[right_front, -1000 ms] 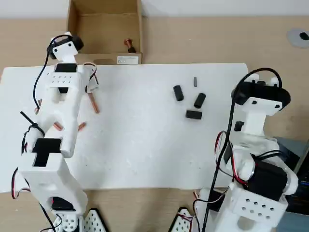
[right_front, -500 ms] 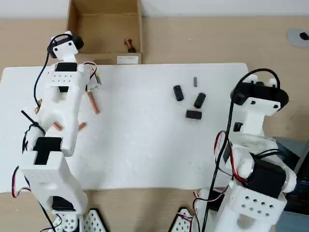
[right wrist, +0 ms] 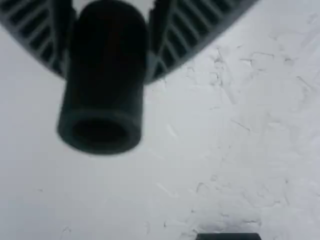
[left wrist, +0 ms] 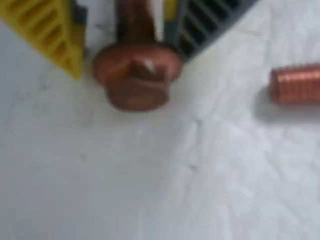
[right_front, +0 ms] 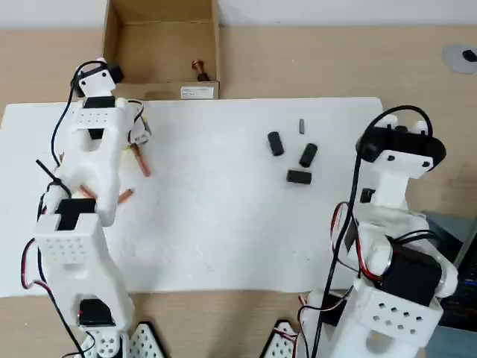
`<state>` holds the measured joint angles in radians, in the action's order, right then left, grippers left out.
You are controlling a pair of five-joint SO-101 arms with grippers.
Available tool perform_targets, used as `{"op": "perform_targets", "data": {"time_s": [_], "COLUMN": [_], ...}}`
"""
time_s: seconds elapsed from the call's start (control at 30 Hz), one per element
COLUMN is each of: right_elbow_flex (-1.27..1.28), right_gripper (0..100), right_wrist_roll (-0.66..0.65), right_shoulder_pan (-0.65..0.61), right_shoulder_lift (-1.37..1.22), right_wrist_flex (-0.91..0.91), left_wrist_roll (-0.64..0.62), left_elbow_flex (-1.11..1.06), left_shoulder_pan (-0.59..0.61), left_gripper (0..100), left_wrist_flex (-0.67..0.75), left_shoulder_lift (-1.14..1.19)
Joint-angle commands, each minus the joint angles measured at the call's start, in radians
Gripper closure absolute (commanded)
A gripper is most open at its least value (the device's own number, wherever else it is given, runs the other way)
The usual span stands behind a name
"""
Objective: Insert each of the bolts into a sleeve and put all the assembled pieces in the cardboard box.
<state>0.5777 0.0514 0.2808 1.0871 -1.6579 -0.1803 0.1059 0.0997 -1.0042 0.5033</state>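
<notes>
My left gripper is open around a copper bolt, its shank between the yellow and the dark finger, its head just above the white mat. A second bolt's threaded end lies close by. In the high view the left arm stands over the loose bolts, one bolt showing beside it. My right gripper is shut on a black sleeve, its open end toward the camera. Three more sleeves lie on the mat left of the right arm.
The cardboard box stands at the far left beyond the mat, with one copper piece inside its near right corner. A small dark pin lies by the sleeves. The white mat is bare in the middle.
The left arm has shifted a little to the left and toward the box, and the bolt beside it moved with it. The right arm has barely moved.
</notes>
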Motion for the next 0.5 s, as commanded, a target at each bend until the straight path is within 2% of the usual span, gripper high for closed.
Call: {"op": "perform_targets", "data": {"time_s": [0.0, 0.07, 0.27, 0.47], "right_elbow_flex": [0.002, 0.002, -0.004, -0.036], "right_gripper": [98.8, 98.8, 98.8, 98.8], "right_wrist_roll": [0.009, 0.009, 0.008, 0.005], "right_shoulder_pan": [0.007, 0.007, 0.007, 0.007], "right_shoulder_lift": [0.015, 0.015, 0.015, 0.015], "right_wrist_flex": [0.021, 0.021, 0.023, 0.018], "left_wrist_roll": [-0.011, -0.008, -0.006, -0.009], "left_elbow_flex": [0.083, 0.094, 0.106, 0.265], "left_shoulder_pan": [0.003, 0.002, -0.002, -0.018], "left_gripper": [91, 100, 100, 100], "left_wrist_flex": [0.006, 0.005, -0.044, -0.25], "left_shoulder_lift": [0.047, 0.058, 0.058, 0.044]}}
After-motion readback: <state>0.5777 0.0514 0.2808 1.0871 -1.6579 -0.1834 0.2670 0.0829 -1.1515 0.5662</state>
